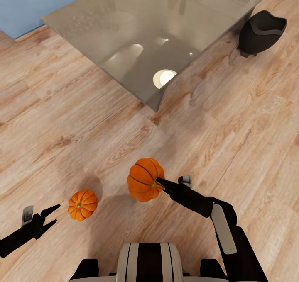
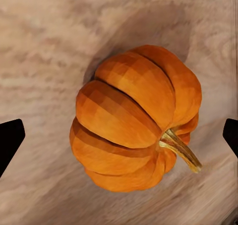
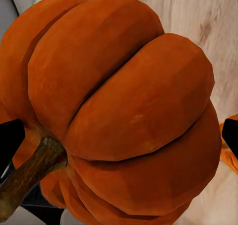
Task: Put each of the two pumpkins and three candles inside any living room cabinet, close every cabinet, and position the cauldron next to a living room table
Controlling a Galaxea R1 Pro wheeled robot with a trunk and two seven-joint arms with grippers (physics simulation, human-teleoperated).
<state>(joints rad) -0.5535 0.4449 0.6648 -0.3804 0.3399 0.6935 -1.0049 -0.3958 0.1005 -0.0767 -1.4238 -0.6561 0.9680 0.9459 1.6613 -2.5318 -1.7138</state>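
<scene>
My right gripper (image 1: 158, 183) is shut on one bright-orange pumpkin (image 1: 143, 180) and holds it above the plank floor; in the right wrist view this pumpkin (image 3: 124, 111) sits between the dark fingertips (image 3: 10, 140). A second, smaller-looking pumpkin (image 1: 82, 204) rests on the floor just right of my left gripper (image 1: 56, 214), which is open. The left wrist view looks down on it (image 2: 134, 120), lying between the spread fingertips (image 2: 10, 140) without touching them. The black cauldron (image 1: 261, 32) stands on the floor by the grey table (image 1: 124, 20), at its right corner. Candles and cabinet are out of view.
The low table's near corner (image 1: 153, 103) points toward me across bare plank floor. A blue sofa (image 1: 25, 8) sits behind the table at the far left. My own base (image 1: 149, 261) lies at the bottom edge.
</scene>
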